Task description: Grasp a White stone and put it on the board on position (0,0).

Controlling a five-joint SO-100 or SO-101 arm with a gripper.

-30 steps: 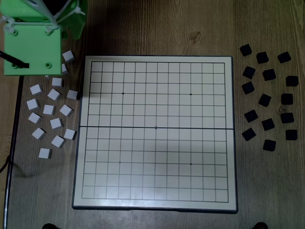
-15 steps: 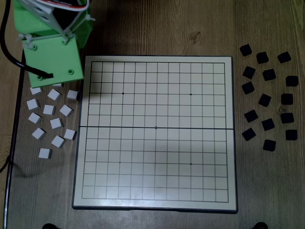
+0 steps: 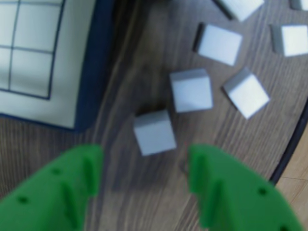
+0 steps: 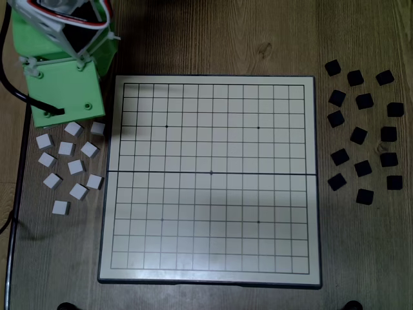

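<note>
In the wrist view my green gripper (image 3: 144, 156) is open, its two fingers low over the wood. A white stone (image 3: 154, 132) lies just ahead of the tips and slightly inside the gap, touched by neither finger. More white stones (image 3: 191, 90) lie beyond it. The board's corner (image 3: 38, 72) with its dark rim is at the upper left. In the fixed view the green arm housing (image 4: 64, 77) hides the gripper, above the cluster of white stones (image 4: 73, 128). The board (image 4: 210, 194) fills the middle, and position (0,0) (image 4: 211, 172) is the dot on the thick seam.
Several black blocks (image 4: 361, 129) are scattered right of the board in the fixed view. A dark table edge (image 4: 19, 194) runs down the left, close to the white stones; it shows at the right of the wrist view (image 3: 293, 134). A black cable (image 4: 13, 84) hangs from the arm.
The green arm housing has swung right and down over the upper white stones, then eased slightly left. No stone or black block has visibly moved.
</note>
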